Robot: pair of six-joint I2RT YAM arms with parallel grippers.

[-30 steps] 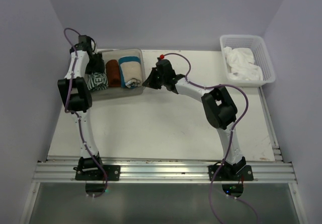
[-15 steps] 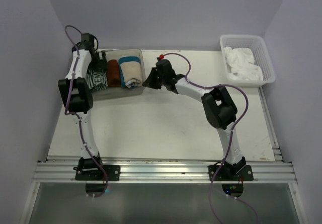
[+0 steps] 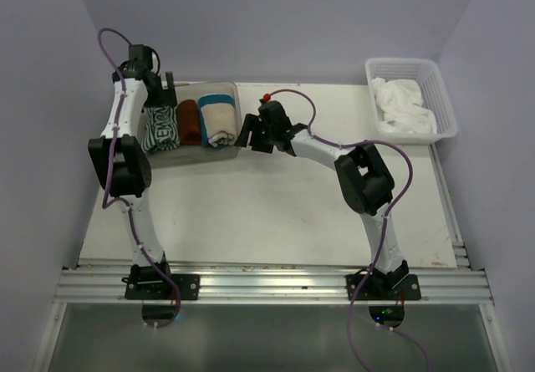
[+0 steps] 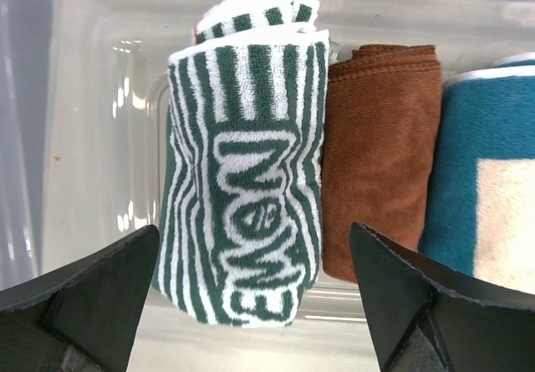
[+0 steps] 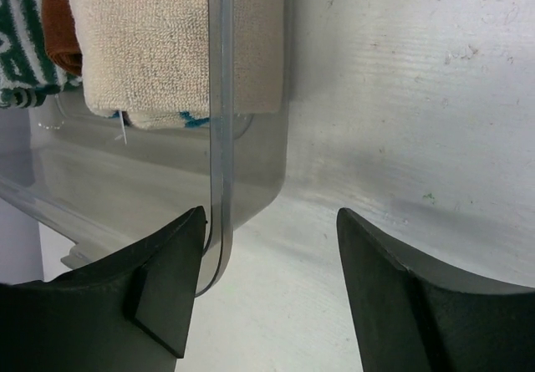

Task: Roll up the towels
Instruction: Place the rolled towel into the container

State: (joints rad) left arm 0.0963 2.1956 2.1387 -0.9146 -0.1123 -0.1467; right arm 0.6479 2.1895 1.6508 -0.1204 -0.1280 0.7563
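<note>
The green-and-white striped towel (image 3: pixel 160 129) lies rolled at the left end of a clear plastic bin (image 3: pixel 194 155). In the left wrist view the striped towel (image 4: pixel 247 180) sits below and between the fingers, untouched. My left gripper (image 3: pixel 161 88) hangs open over the bin's far left corner, left gripper (image 4: pixel 255 238) jaws spread wide. The white towel (image 3: pixel 404 106) lies crumpled in a basket at the far right. My right gripper (image 3: pixel 248 132) stands open at the bin's right side. In its wrist view the right gripper (image 5: pixel 272 220) straddles the bin's wall (image 5: pixel 220 121), which runs close by the left finger.
A rust-brown rolled towel (image 3: pixel 189 121) and a cream towel with a teal band (image 3: pixel 219 119) lie in the bin beside the striped one. The white plastic basket (image 3: pixel 445 104) stands at the table's back right corner. Grey walls close in left and right.
My left gripper opened and drew back off the striped towel, leaving it in the bin. My right gripper, shut at the bin's right wall before, has opened.
</note>
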